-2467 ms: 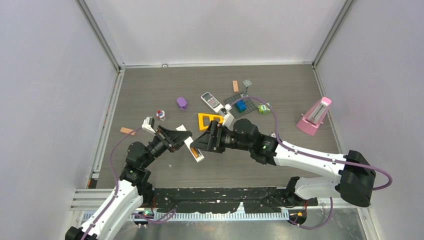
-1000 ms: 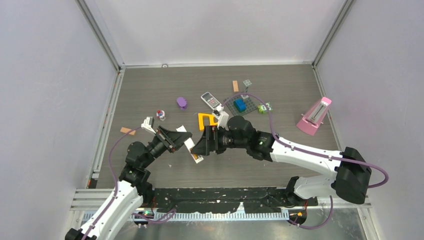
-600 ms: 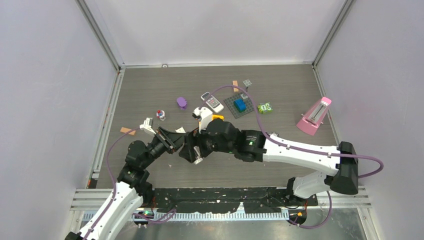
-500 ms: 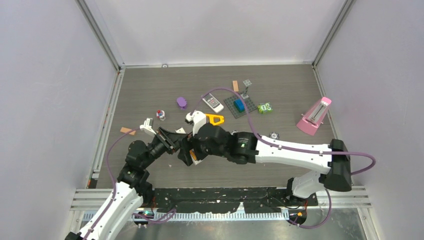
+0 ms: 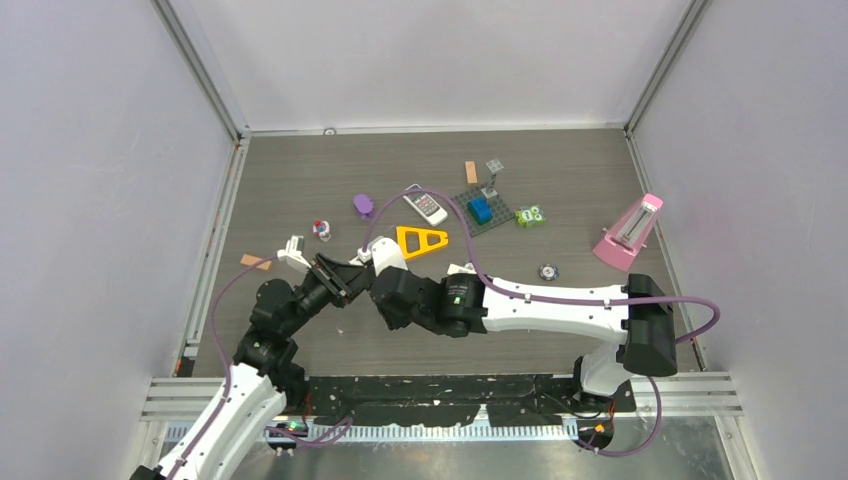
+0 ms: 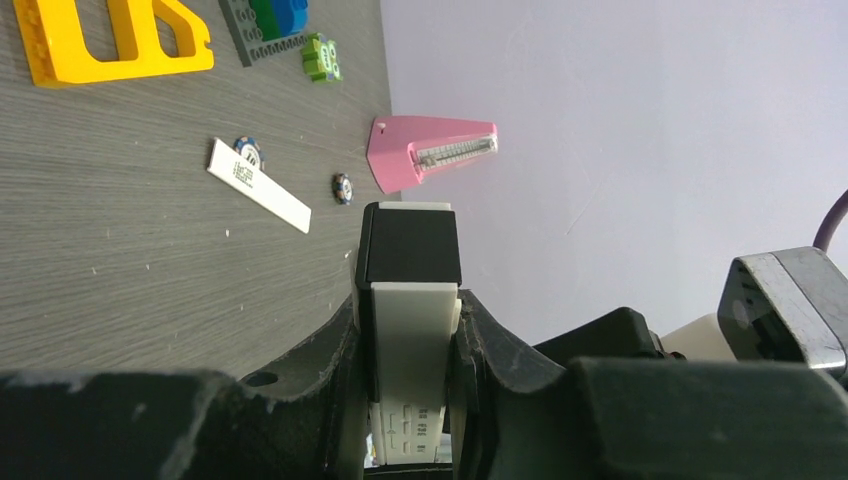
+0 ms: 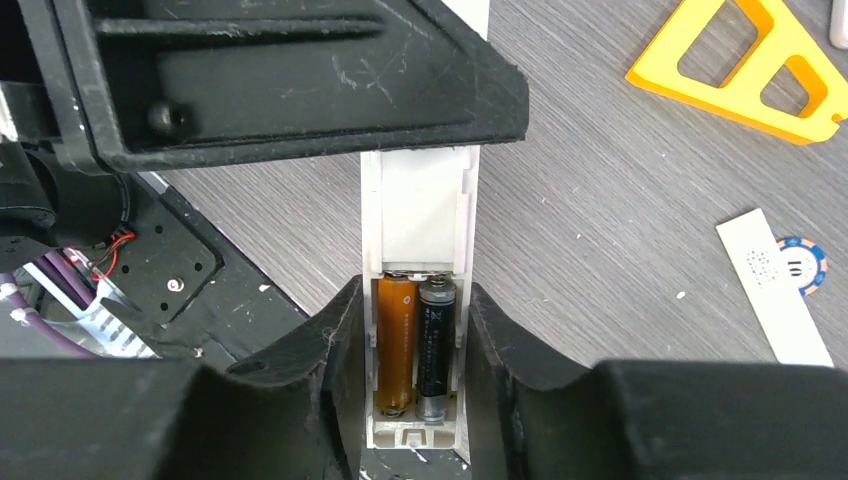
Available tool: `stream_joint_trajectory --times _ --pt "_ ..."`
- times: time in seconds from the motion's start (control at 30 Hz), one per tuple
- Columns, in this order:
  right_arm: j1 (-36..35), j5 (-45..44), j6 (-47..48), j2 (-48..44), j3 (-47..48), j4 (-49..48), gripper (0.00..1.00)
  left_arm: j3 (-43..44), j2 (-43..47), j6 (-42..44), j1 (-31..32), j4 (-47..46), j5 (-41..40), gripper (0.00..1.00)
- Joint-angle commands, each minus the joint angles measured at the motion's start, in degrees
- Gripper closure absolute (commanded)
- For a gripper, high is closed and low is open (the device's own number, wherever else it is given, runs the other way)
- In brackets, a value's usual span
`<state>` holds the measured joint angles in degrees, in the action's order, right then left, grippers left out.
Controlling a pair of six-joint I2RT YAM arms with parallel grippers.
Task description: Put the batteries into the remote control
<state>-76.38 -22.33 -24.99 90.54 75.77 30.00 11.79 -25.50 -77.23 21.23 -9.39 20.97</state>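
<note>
Against the earliest frame: the right arm has swung left, its white forearm now lies across the near table, and its wrist is folded over the white plastic remote control (image 7: 420, 215), hiding it from the top view. The yellow triangular plastic frame (image 5: 420, 241) is uncovered. Count: one remote, with two cells side by side in its open bay, one orange-brown cylindrical battery (image 7: 395, 345) and one black cylindrical battery (image 7: 436, 345). The right gripper (image 7: 416, 300) has its jaws flush on the bay's sides. The left gripper (image 6: 410, 305) pinches the remote's other end.
</note>
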Motion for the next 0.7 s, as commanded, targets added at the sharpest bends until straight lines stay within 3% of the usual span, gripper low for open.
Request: stream_joint_trajectory --times 0.0,0.07,0.13,0.23,0.27,0.43,0.67 --pt "0.00 -4.70 -1.06 -0.45 2.71 -0.22 0.73 3.22 -0.53 3.22 -0.40 0.88 0.62 0.87" --pt "0.05 -4.88 -0.41 -0.23 2.34 -0.23 0.78 3.50 -0.84 3.86 -0.55 1.90 0.74 0.69" --pt "0.06 -4.97 0.91 -0.17 1.73 -0.54 0.81 4.38 -0.88 5.15 -0.71 4.82 0.13 0.41" --pt "0.51 -4.52 4.06 -0.61 -1.23 -1.76 0.82 6.82 -0.22 9.83 -0.92 13.57 -2.41 0.07" --pt "0.83 -3.30 4.90 -0.75 -2.07 -2.99 0.82 7.94 0.11 11.96 -1.07 17.49 -3.85 0.01" --pt "4.51 4.43 12.80 -1.34 -11.02 -9.77 0.83 17.03 2.43 22.47 -3.55 41.10 -17.94 0.00" --pt "6.63 12.07 25.07 3.01 -12.47 -8.33 0.84 25.60 2.28 29.64 -4.09 52.46 -29.49 0.00"
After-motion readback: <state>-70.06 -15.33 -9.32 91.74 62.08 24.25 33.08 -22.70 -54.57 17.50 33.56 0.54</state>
